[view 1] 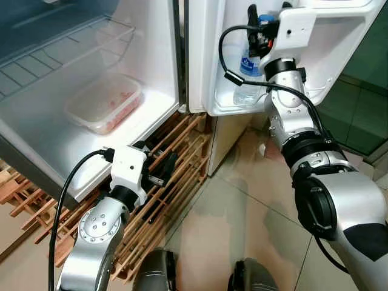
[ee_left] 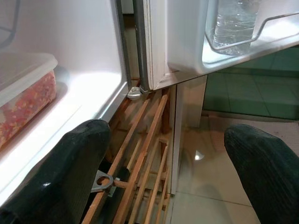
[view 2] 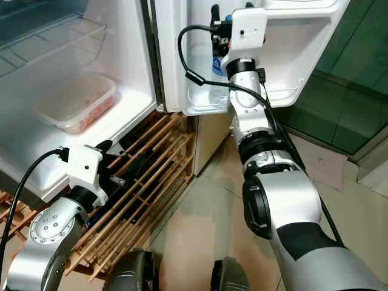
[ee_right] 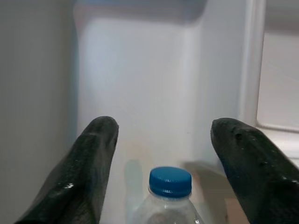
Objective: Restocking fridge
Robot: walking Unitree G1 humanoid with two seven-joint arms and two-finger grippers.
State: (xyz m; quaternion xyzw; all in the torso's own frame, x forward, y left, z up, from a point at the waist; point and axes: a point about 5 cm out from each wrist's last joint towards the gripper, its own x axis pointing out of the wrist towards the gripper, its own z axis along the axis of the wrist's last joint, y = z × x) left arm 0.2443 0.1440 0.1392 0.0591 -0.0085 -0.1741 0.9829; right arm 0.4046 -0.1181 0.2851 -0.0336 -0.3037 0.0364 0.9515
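My right gripper (ee_right: 161, 154) is spread wide, arm stretched up into the fridge door shelf (view 1: 227, 106), fingers flanking the water bottle (ee_right: 169, 198) (blue cap, untouched) standing there. Left gripper (ee_left: 163, 172) gapes low beside the wooden rack (view 1: 176, 163).

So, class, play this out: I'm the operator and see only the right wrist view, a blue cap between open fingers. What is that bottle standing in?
Observer: The bottle stands in the door shelf, the right gripper open at its cap.
Operator: Where is the other arm?
Observer: The left gripper is low by the wooden rack under the fridge, open and empty.
Operator: Anything inside the fridge?
Observer: A lidded tub of red food on its floor.
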